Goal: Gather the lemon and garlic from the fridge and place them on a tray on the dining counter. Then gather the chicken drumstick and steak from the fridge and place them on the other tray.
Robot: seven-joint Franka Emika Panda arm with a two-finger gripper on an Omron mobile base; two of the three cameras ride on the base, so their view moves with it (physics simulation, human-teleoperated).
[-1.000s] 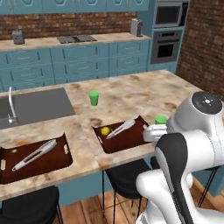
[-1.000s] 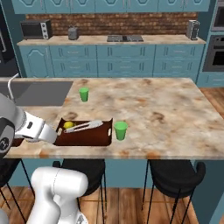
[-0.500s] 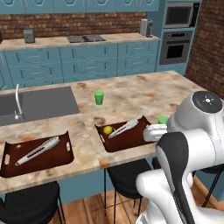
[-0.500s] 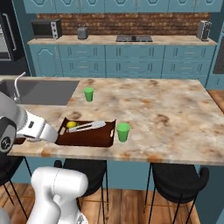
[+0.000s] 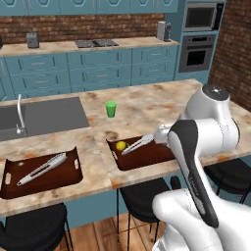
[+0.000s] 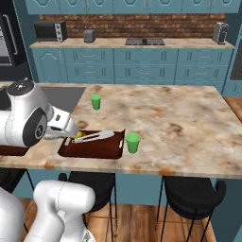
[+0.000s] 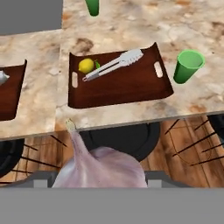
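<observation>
So the hand view shows the garlic (image 7: 101, 168) pinched between the gripper (image 7: 101, 179) fingers, off the dining counter (image 7: 131, 26) edge, while base views hide it.

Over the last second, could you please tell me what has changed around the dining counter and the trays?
The base has driven, so both base views shifted; the things themselves did not move. The lemon lies in the tray beside the tongs, as before, and the second tray keeps its tongs. The green cups stand where they were on the dining counter. The garlic sits at the gripper, nothing released.
</observation>
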